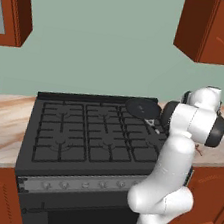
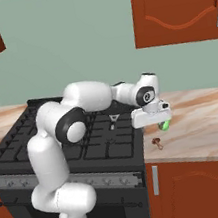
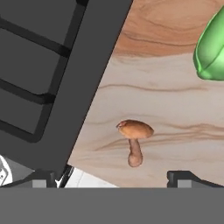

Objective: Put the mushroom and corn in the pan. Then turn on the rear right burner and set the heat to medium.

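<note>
Countertop holds the mushroom below the open jaws; corn beside.

Your two base views look forward and down from behind the arm, left and right, sharing the stove and pan. Your hand view looks closely down on the surface beside the stove edge, showing the mushroom.
</note>
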